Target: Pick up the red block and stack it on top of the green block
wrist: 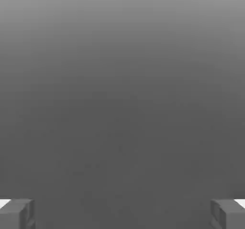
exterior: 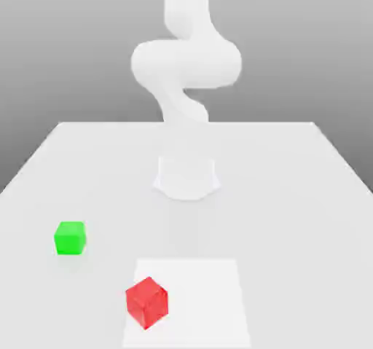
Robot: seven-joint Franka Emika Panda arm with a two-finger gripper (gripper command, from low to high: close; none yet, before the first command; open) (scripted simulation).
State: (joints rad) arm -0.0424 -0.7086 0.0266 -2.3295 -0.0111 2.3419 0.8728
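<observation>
While your gripper (wrist: pixel 122 213) hangs wide open with nothing between its fingertips (wrist: pixel 16 212), the first step is the reach. In the exterior view the red block (exterior: pixel 146 302) sits near the front of the worktop (exterior: pixel 291 194), on a paler square patch (exterior: pixel 211 296), turned cornerwise. Square the jaws to two opposite faces before descending. The green block (exterior: pixel 70 237) rests well apart, toward that view's left. No containers are present.
</observation>
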